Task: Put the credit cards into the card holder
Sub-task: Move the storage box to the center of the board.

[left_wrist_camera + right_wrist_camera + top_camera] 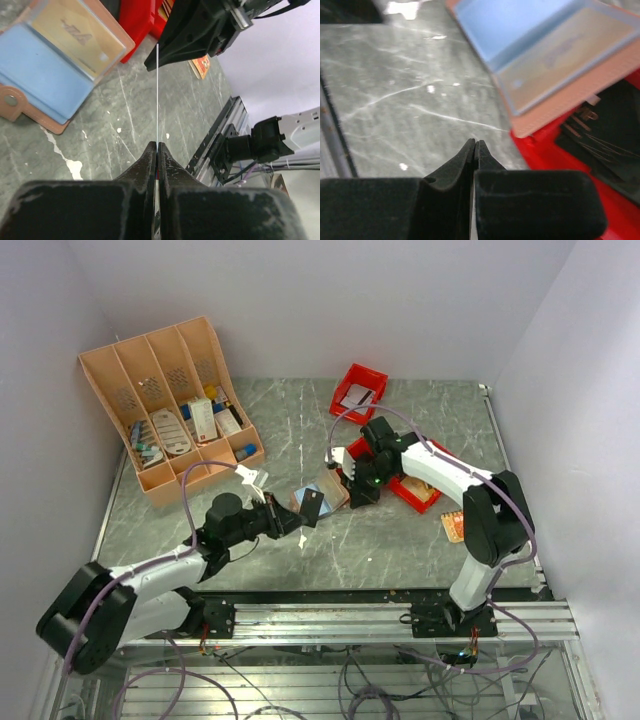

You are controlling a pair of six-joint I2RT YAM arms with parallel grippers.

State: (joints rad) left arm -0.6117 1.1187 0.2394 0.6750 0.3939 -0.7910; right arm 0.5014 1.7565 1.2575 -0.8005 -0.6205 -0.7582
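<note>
— At table centre, what lies where, and for what reason?

— Card holder [332, 490] lies unfolded on the marble, blue lining and clear window pocket facing up, so a pocket mouth is accessible. Left gripper [157, 145] has its fingers pressed onto one dark card [157, 90], pinching one edge. The card is held roughly flat, just beside the holder; this orientation probably suits sliding it in edgewise.

— Status of the other arm?

— Right gripper [475, 145] has its fingers pressed together, and nothing is visibly held. It hovers at the holder's far edge, over the rim of a red tray [545, 165], probably positioned to brace the holder.

— Quantities?

— Holder: one. Card in grip: one. Red trays: three, one at the back of the table. Dark cards [605, 135] in the tray by the holder: several, exact number not readable. Orange card-like item [453, 527] on the table near the right arm: one. Slotted rack [160, 485]: one, four compartments.
</note>
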